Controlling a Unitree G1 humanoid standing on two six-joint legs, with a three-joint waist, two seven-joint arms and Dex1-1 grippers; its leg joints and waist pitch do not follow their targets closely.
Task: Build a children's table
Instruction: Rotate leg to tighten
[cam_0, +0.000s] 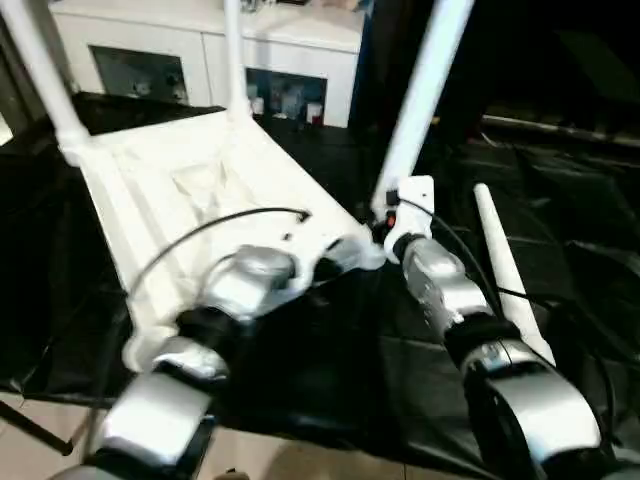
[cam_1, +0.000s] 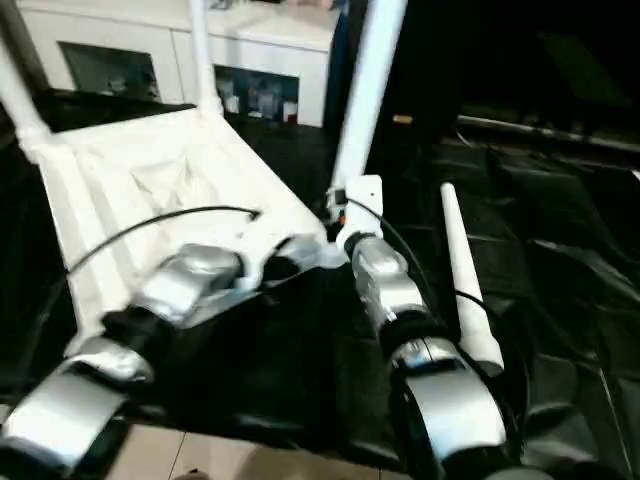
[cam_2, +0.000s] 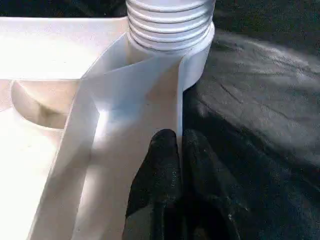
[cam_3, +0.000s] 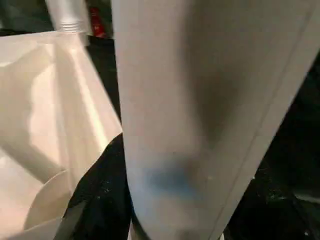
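Note:
The children's table top (cam_0: 200, 180) lies upside down on black cloth, ribbed underside up. Two white legs (cam_0: 45, 70) (cam_0: 234, 55) stand in its far corners. A third leg (cam_0: 425, 80) rises from the near right corner, and its threaded end (cam_2: 170, 20) sits in the socket there. My right gripper (cam_0: 392, 225) is shut on this leg just above the socket, with one black finger (cam_3: 105, 190) beside the shaft (cam_3: 200, 100). My left gripper (cam_2: 179, 145) is shut on the thin rim wall (cam_2: 135, 100) next to that corner. A fourth leg (cam_0: 505, 265) lies loose on the cloth to the right.
A white cabinet (cam_0: 200, 50) with glass doors stands behind the table top. Black cloth (cam_0: 560, 200) covers the floor around it, with pale floor tiles (cam_0: 40, 430) at the near left. A black cable (cam_0: 200, 228) arcs over the table top to my left wrist.

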